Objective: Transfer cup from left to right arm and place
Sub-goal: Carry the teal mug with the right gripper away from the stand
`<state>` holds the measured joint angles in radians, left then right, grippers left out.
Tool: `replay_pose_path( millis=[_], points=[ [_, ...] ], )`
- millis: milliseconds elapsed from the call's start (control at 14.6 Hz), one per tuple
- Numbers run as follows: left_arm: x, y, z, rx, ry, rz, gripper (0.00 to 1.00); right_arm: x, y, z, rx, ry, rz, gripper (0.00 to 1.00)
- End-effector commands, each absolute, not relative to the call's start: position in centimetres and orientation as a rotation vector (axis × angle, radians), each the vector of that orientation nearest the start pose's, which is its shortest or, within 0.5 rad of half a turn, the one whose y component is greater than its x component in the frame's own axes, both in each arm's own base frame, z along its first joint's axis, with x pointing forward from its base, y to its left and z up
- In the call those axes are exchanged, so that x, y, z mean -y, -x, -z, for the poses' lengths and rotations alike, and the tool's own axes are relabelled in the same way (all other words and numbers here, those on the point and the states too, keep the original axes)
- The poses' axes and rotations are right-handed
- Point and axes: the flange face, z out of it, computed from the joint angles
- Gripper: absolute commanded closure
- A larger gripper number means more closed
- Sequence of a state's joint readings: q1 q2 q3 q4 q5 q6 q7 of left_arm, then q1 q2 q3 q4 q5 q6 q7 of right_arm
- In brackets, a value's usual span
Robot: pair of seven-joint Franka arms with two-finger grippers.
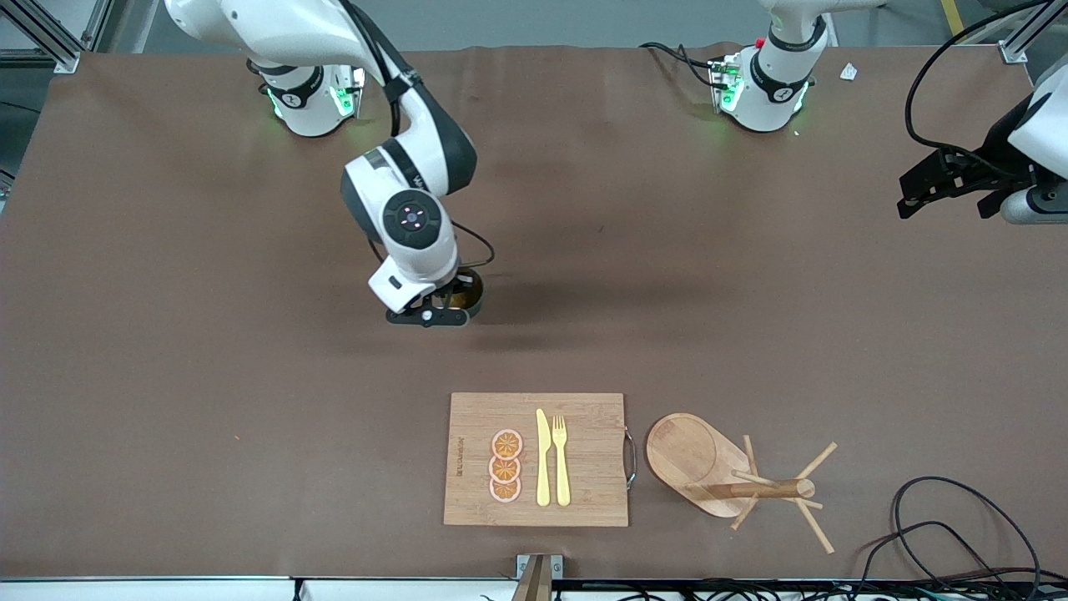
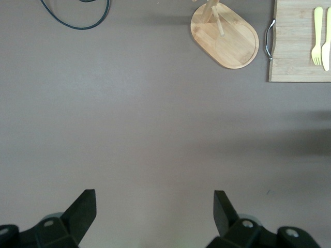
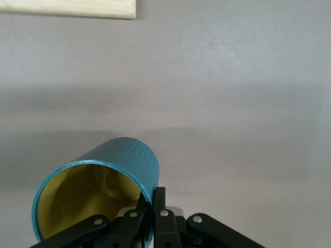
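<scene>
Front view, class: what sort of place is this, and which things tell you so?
Probably a robotics lab bench set up like a kitchen: two white robot arms bolted to a brown-covered table, a bamboo cutting board with yellow plastic cutlery, and a tipped wooden mug tree.

The cup (image 3: pixel 111 175), a small dark teal ribbed mug with a yellow-orange inside, hangs tilted over the bare middle of the bench (image 1: pixel 209 351), its rim wall pinched between the closed fingers of the right tool (image 1: pixel 446 305).
</scene>
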<state>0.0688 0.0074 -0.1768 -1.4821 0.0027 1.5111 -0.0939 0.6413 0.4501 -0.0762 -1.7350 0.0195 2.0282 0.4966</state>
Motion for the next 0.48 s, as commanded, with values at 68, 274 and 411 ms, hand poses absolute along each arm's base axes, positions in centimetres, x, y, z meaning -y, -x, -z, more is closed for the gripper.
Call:
replay_pose_path(
  millis=[68, 274, 411],
  points=[
    [5.6, -54.4, -66.1, -0.054, 3.133, 0.056, 0.0, -27.1, -53.0, -30.6, 0.406, 3.145, -0.143, 1.0],
    [5.6, -54.4, -66.2, -0.054, 3.132, 0.061, 0.0, -22.8, -52.3, -31.6, 0.631, 3.095, -0.151, 1.0],
    [5.6, -54.2, -66.5, -0.054, 3.131, 0.068, 0.0, -20.0, -52.0, -32.3, 0.813, 3.047, -0.15, 1.0]
  ],
)
